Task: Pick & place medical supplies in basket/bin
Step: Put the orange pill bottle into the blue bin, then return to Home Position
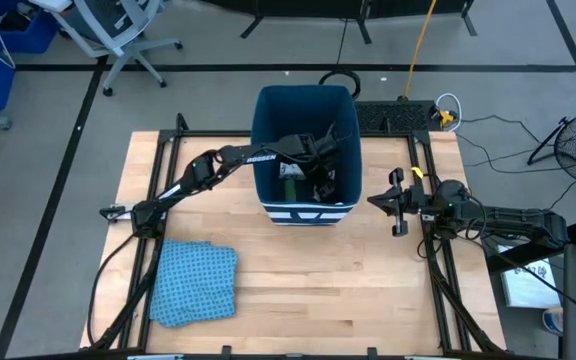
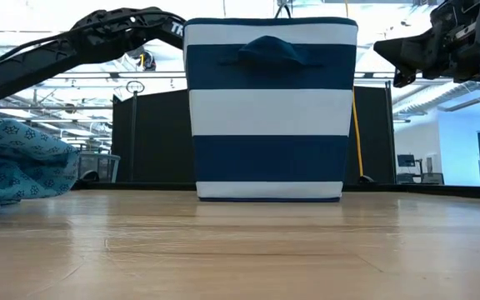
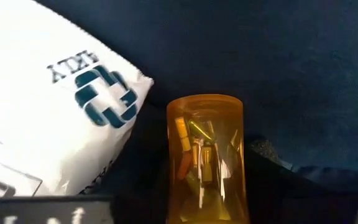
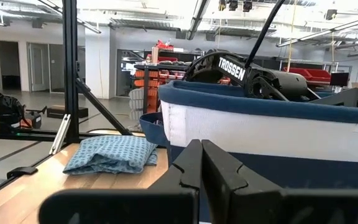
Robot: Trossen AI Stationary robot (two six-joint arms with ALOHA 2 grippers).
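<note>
The deep dark-blue bin point(image 1: 268, 110) with white stripes point(image 2: 269, 108) stands at the table's far middle. My left arm reaches over its rim, and my left gripper point(image 1: 323, 168) is down inside it. In the left wrist view an amber see-through vial point(image 3: 205, 155) lies between my dark fingers. Beside it a flat white packet with green print point(image 3: 48, 112) rests against the bin's dark inner wall. A green piece point(image 1: 290, 186) shows on the bin floor. My right gripper point(image 1: 398, 205) hangs shut and empty to the right of the bin point(image 4: 260, 124). My left gripper has the amber vial's body point(image 3: 238, 149) between its two fingers, with the vial lying along them and its rounded end pointing away from the wrist. One dark finger pad point(image 3: 266, 152) shows right beside the vial. The other side is lost in shadow inside the bin.
A crumpled blue patterned cloth point(image 1: 193, 283) lies on the near left of the wooden table point(image 1: 368, 290), also seen in the low view point(image 2: 15, 162) and the right wrist view point(image 4: 110, 154). Black frame rails run along both table sides.
</note>
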